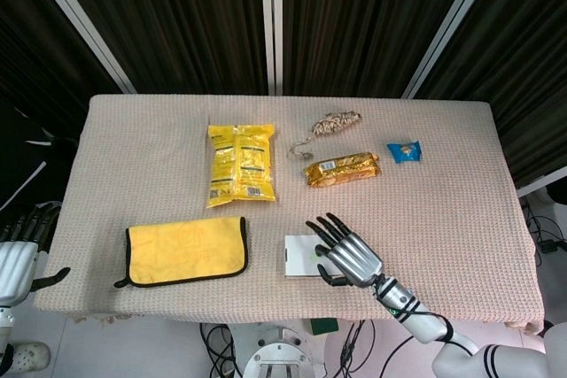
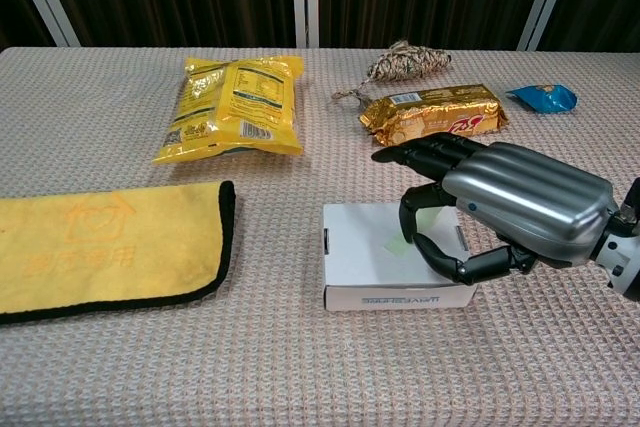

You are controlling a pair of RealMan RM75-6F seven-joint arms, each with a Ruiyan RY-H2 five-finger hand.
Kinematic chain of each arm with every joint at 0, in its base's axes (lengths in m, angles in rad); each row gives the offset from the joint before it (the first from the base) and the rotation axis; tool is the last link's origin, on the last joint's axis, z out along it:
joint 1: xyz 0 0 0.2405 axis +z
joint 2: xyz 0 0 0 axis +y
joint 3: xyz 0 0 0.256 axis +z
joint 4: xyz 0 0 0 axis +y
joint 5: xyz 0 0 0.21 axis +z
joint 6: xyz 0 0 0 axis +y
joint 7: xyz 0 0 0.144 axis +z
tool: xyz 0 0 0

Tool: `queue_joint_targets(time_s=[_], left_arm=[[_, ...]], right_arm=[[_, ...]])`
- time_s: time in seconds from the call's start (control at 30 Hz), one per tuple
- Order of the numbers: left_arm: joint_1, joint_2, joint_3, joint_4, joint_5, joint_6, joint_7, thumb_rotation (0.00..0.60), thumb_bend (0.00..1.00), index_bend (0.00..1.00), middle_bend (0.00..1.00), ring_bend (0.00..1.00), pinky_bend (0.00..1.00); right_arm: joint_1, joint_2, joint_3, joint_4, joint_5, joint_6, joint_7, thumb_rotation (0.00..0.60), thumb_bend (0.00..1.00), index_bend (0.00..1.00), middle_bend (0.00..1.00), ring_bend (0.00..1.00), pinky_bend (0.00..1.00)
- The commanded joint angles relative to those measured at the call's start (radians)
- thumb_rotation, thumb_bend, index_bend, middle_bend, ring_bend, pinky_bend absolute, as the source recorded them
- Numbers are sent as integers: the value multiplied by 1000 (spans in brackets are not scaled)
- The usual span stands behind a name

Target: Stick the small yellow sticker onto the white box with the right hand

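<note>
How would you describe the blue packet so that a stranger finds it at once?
Start at the beige woven tablecloth and go to its far right part. Past the right end of the long golden foil snack bar lies the small blue snack packet, alone. It is the only blue thing and the smallest wrapper there.

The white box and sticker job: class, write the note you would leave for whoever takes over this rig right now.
Right hand: above the white box, fingers curled; whether it grips the small yellow sticker is unclear.
Left hand: off the table's left edge, idle, fingers apart.
Sticker: on the box top, under the fingertips.
Done: sticker brought to the box.
Left: confirm it lies flat and stuck, then lift the hand clear.
</note>
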Motion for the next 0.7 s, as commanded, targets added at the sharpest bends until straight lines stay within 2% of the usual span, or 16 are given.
queue_joint_targets(time_s=[0.03,0.2,0.7], left_arm=[[0,0,0,0,1,0,0,600,0,92,70,27,126],[2,0,1,-1,2,3,1,600,0,92,70,27,126],[-1,6,-1,-10,-1,0,7,600,0,92,71,27,126]], right_arm=[[-2,3,-3,7,-25,28,33,209,592,458,0,0,0],[-9,15,-4,9,-29,47,43,211,592,457,0,0,0],[-4,-1,-3,41,24,-25,14,219,592,456,0,0,0]])
